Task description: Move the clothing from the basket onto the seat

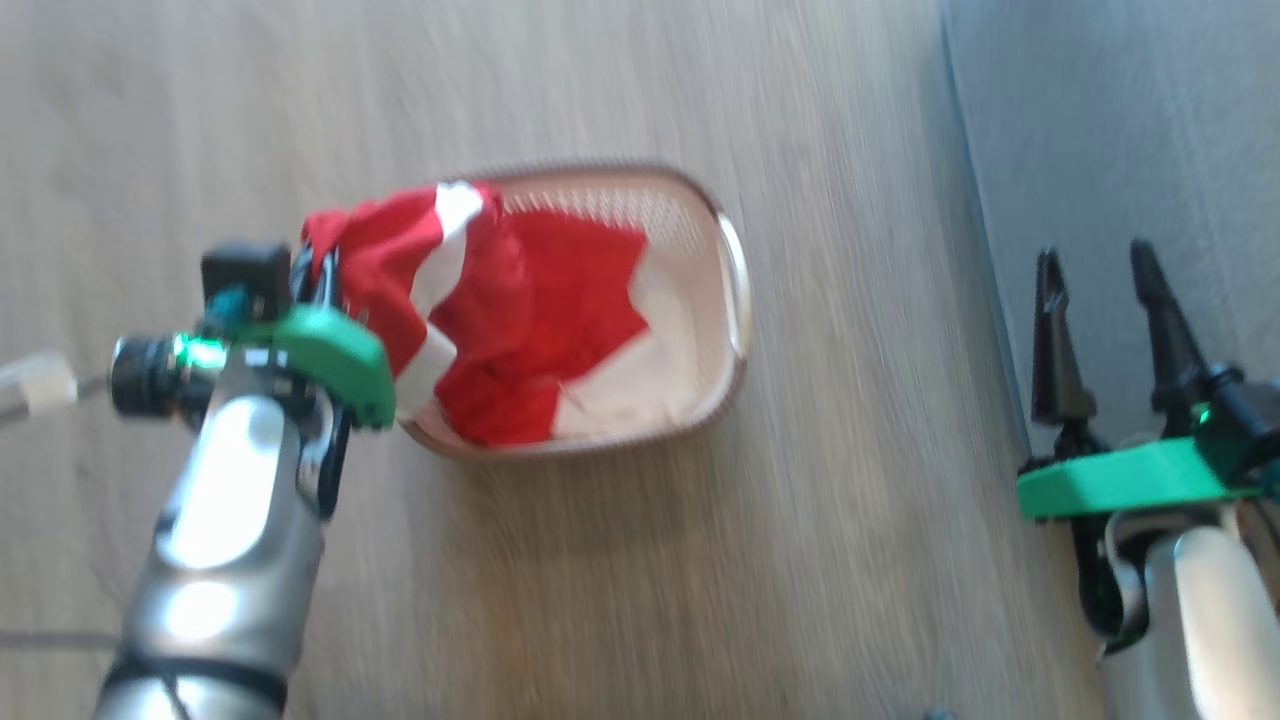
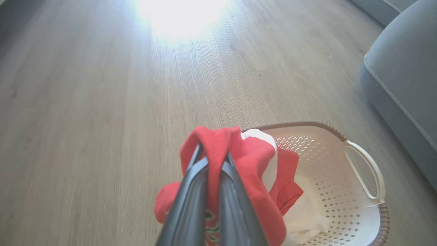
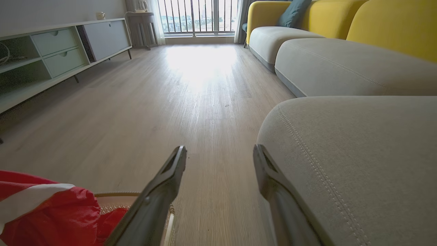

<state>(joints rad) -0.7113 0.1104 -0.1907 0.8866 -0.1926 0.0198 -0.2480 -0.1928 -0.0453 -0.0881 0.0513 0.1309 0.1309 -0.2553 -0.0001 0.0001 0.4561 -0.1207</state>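
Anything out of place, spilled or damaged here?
Nothing odd. The clothing is bunched and drawn over one end of the basket, but only because the left gripper is shut on it. The basket stands upright on the floor.

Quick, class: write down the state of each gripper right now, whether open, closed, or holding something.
Left gripper: closed, holding the red clothing.
Right gripper: open, holding nothing.
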